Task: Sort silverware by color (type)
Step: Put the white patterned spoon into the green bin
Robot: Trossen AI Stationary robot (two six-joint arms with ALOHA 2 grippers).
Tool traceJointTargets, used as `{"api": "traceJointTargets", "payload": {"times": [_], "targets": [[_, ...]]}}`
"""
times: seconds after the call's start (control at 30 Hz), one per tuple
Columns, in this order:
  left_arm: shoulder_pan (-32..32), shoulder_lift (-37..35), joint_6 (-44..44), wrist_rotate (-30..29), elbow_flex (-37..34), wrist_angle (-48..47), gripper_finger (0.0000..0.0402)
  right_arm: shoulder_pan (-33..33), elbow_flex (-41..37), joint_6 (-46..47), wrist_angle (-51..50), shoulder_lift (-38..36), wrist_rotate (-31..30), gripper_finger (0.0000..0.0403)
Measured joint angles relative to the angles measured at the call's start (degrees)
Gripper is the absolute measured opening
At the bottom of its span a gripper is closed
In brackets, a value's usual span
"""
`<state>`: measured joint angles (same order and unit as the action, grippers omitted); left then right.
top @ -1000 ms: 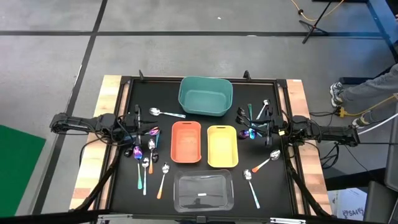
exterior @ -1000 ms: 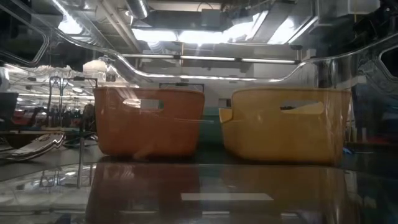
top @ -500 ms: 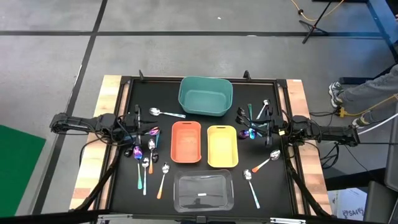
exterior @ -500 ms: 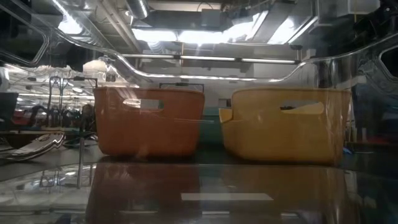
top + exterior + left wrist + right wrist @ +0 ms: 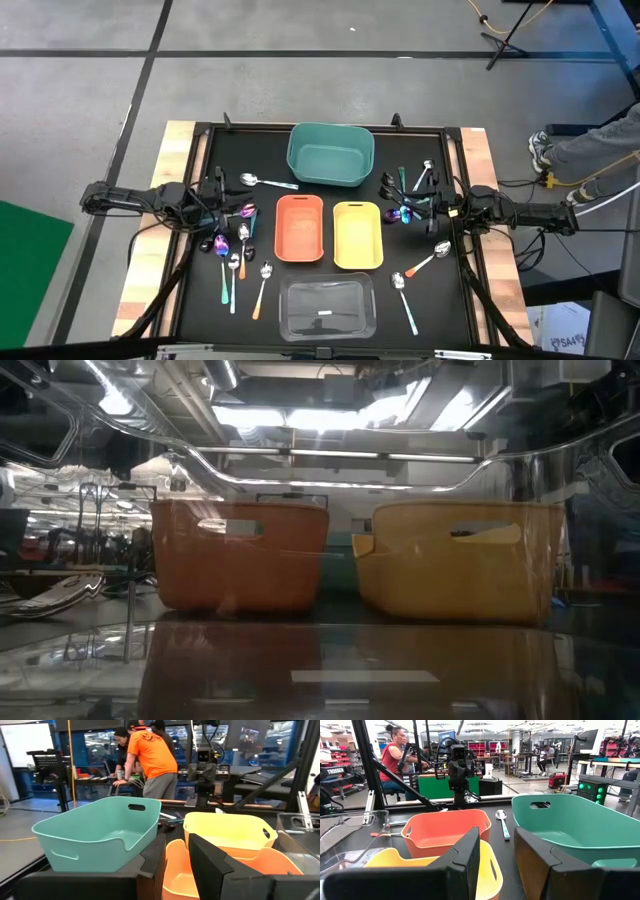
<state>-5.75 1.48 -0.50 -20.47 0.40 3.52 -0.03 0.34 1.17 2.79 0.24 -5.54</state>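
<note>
The left gripper (image 5: 214,196) was raised at the left of the top-down picture, its fingers parted and nothing between them; its own wrist picture showed the two dark fingers (image 5: 210,865) with a clear gap. It hung above the edge of the left heap of silverware (image 5: 235,243), which I'd read as lining up for a first pick, not a grasp. The right gripper (image 5: 428,206) mirrored it at the right of the frame, likewise spread and empty, held above the right cluster of utensils (image 5: 410,190).

Outward from the claws, the cutlery lay loose on the black tabletop (image 5: 450,310) in two groups, one on each arm's side, probably so each arm could work its own pile. On the left were iridescent and plain spoons, with long-handled ones trailing toward the lower left. One teal-handled spoon (image 5: 266,182) lay apart, just left of the teal bin (image 5: 331,130). On the right, two spoons (image 5: 432,257) lay alone toward the lower right.

The bins stood down the middle of the frame, between the arms, so that either could reach them: teal at the top, the orange bin (image 5: 299,203) and the yellow bin (image 5: 357,207) side by side below it, the clear bin (image 5: 327,285) lowest. All four looked empty, so by my reckoning the sorting had not begun.
</note>
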Motion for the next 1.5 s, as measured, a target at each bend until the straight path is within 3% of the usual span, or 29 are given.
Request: {"api": "traceJointTargets", "payload": {"times": [0.27,0.67,0.97,1.17,1.5], "targets": [[0.0,0.0,-6.7,-0.9,0.0,0.1,0.0121,0.0,0.0,0.0,0.1,0.0,0.0,0.0112],[0.0,0.0,-6.9,-7.9,0.0,0.5,0.0207,0.0,0.0,0.0,0.1,0.0,0.0,0.0112],[0.0,0.0,-5.6,-16.3,0.0,6.4,0.0209,0.0,0.0,0.0,0.1,0.0,0.0,0.0112],[0.0,0.0,-4.9,-16.5,0.1,11.9,0.0208,0.0,0.0,0.0,0.1,0.0,0.0,0.0112],[2.6,3.6,-4.9,-16.6,5.8,12.4,0.0208,0.0,0.0,0.0,0.1,0.0,0.1,0.0112]]}}
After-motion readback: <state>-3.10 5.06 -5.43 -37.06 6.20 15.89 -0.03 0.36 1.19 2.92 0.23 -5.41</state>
